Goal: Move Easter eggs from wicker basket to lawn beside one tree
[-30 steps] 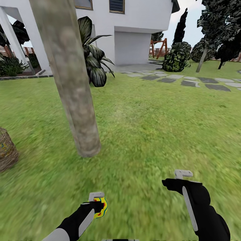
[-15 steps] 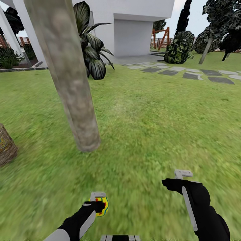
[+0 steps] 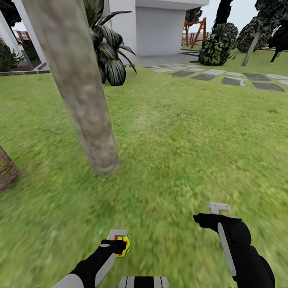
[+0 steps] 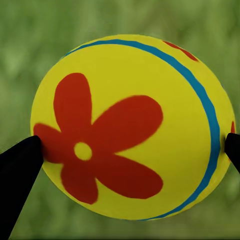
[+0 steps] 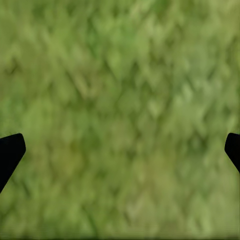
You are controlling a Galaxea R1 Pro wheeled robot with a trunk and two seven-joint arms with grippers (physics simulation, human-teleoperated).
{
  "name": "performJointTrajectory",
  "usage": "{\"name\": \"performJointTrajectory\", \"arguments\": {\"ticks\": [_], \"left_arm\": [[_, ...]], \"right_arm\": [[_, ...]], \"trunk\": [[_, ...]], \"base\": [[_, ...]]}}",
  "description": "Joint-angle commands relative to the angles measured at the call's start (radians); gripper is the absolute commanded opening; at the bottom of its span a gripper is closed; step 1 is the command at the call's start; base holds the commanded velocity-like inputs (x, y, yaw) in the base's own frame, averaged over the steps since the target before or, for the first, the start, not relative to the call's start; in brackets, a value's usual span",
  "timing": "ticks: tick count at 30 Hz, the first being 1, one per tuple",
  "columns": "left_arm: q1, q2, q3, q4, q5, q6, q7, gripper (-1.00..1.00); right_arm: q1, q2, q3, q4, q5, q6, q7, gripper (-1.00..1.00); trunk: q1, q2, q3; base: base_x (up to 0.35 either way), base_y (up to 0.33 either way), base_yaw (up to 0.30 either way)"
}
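Head view: we've got our left gripper (image 3: 118,243) pinching an egg (image 3: 123,245) over the lawn (image 3: 180,152) — tree (image 3: 86,104) ahead-left, basket (image 3: 6,172) far left. Left wrist: fingertips (image 4: 20,165) clamp the egg. Right wrist: jaws spread wide, holding nothing — just grass.

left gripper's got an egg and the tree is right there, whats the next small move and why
Probably lower the left gripper toward the lawn near the base of the tree. The egg is pinched between both fingers above grass, and the trunk stands just ahead and slightly left, so it looks near enough to set the egg down beside it. The right gripper is open and holds nothing.
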Motion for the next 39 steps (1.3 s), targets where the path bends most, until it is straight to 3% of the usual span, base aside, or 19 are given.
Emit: {"name": "performJointTrajectory", "arguments": {"ticks": [1,20,39], "left_arm": [[-0.001,0.002,-0.008,-0.002,0.009,0.004,0.008,-1.00],[0.001,0.004,-0.010,-0.004,0.008,0.000,-0.003,-1.00],[0.001,0.004,-0.011,-0.015,0.008,-0.009,0.003,-1.00]], "right_arm": [[-0.001,0.001,-0.001,-0.001,0.009,0.004,0.006,1.00],[-0.001,0.001,-0.001,-0.001,0.009,0.004,0.006,1.00],[-0.001,0.001,-0.001,0.000,0.009,0.004,0.006,1.00]], "trunk": [[0.000,-0.001,-0.005],[0.009,-0.005,-0.078],[0.009,-0.005,-0.078]], "base": [[0.000,0.000,0.000],[0.000,0.000,0.000],[0.062,0.010,0.000]]}}
